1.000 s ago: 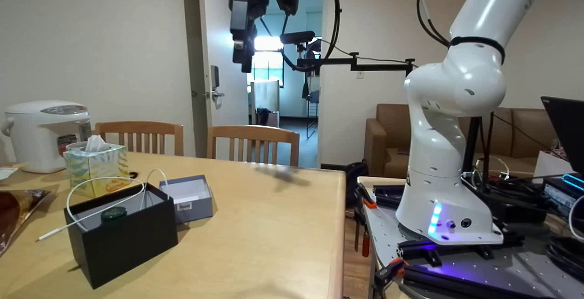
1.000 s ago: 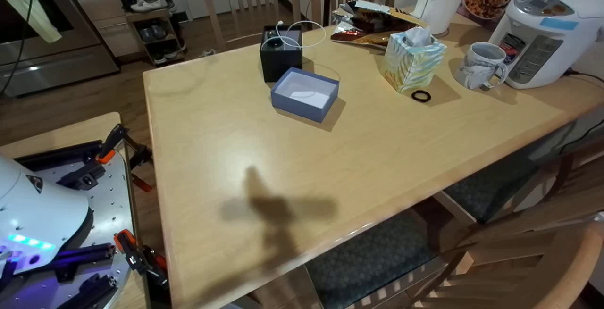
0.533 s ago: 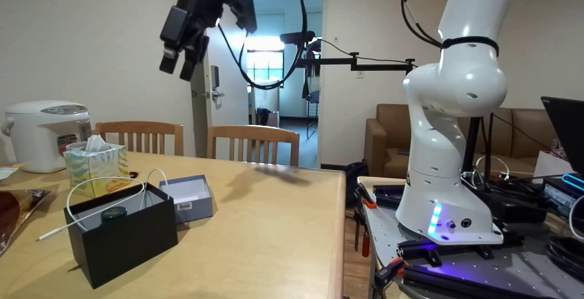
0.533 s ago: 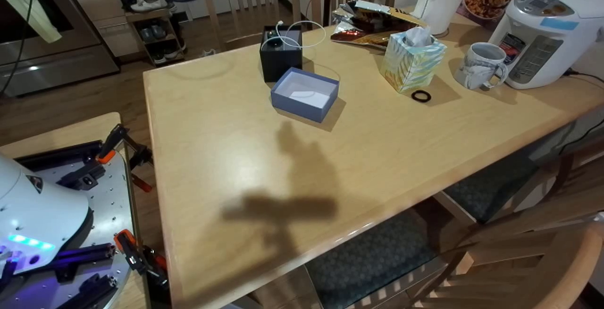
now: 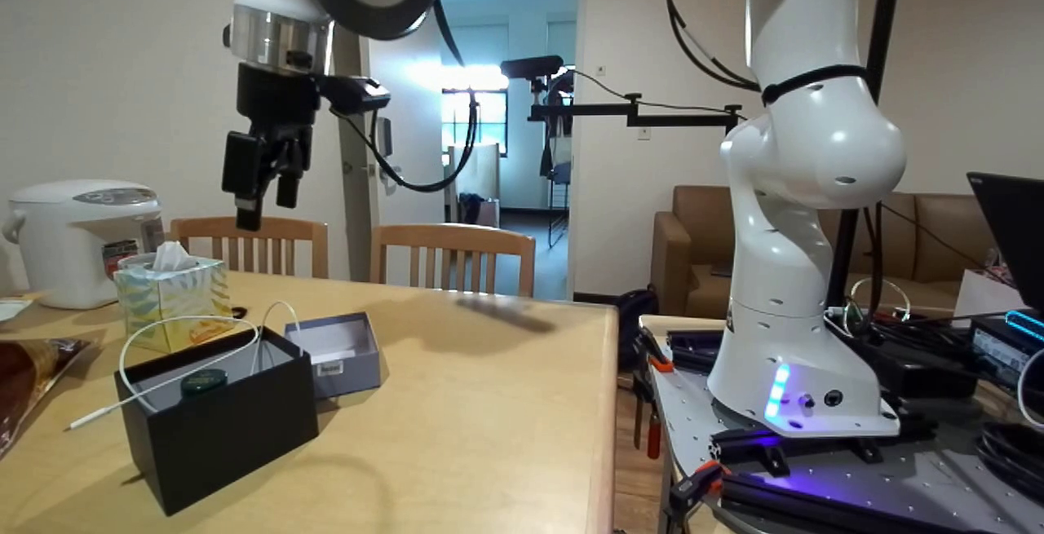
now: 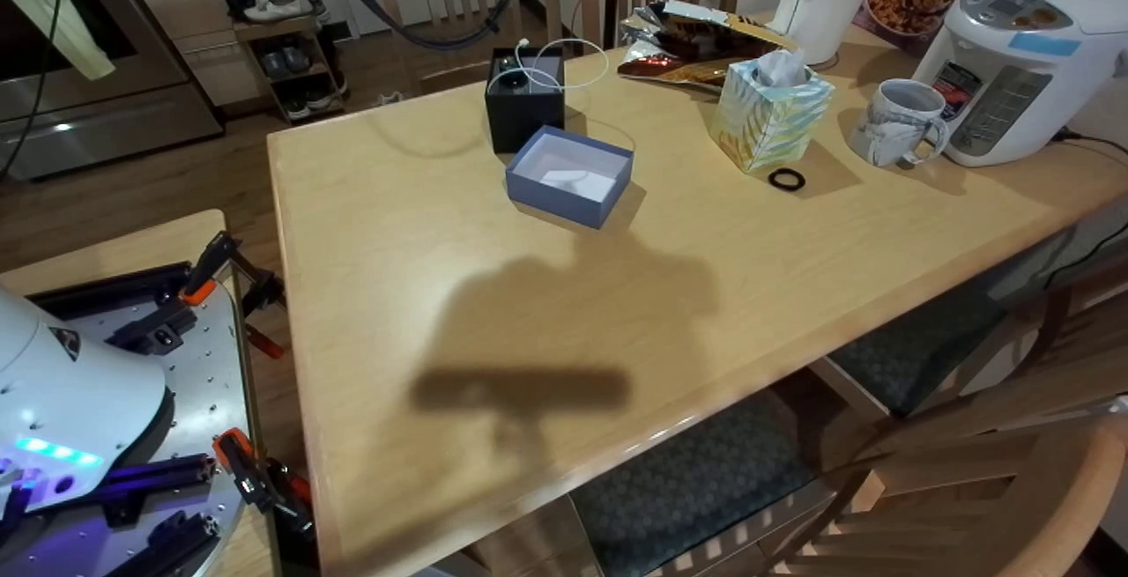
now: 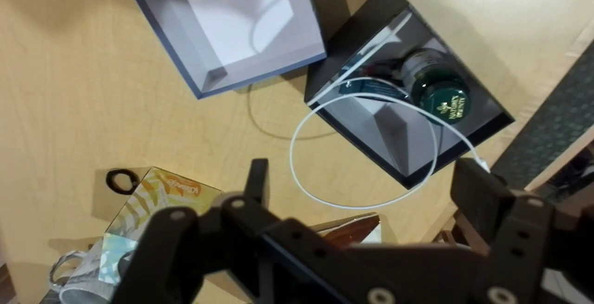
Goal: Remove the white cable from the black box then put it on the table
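Wrist view shows the white cable (image 7: 366, 94) partly down in the black box (image 7: 357, 35), one large loop standing out over the rim and its plug (image 7: 482, 164) reaching beyond the box's edge. A green-lidded jar (image 7: 446, 104) shares the inside with it. In an exterior view the end effector (image 5: 267, 206) hangs well above both cable and box, its two fingers (image 5: 249, 216) spread apart. Just beside the black box lies an open blue-grey box (image 6: 555, 198); whether the two touch, I cannot tell. Both boxes rest on the light-brown wooden counter (image 6: 370, 225). Farther out, a tissue box (image 6: 780, 128) has a black ring (image 7: 110, 182) just beside it and a crinkled foil bag (image 6: 696, 48) near it. A patterned mug (image 6: 890, 132) stands between the tissue box and a white water dispenser (image 6: 1027, 62), and a cereal box (image 6: 916, 0) stands behind the dispenser. Beyond the counter's edge stands the white robot arm (image 5: 783, 261).
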### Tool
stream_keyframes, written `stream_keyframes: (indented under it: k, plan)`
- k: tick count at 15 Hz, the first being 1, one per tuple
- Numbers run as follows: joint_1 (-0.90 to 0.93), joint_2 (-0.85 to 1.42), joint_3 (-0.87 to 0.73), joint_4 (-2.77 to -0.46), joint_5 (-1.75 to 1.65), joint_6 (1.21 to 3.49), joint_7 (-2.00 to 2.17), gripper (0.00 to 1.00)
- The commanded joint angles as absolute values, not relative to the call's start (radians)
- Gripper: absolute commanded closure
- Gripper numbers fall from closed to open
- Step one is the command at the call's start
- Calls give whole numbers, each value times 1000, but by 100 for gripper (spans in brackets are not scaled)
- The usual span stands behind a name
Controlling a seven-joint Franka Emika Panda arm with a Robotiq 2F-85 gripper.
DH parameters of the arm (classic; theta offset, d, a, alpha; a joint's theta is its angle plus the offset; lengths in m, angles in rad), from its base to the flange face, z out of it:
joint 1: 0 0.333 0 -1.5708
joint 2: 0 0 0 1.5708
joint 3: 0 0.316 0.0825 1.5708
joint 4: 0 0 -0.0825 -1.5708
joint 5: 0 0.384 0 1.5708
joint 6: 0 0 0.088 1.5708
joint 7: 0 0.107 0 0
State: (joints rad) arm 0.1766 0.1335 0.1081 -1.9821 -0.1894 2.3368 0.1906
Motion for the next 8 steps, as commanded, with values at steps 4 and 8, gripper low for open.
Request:
stream_keyframes:
  k: [4, 8]
  plan:
    - [214, 228, 66, -1878, -279, 2282, 542, 0]
    - [208, 231, 50, -1899, -215, 2273, 700, 0]
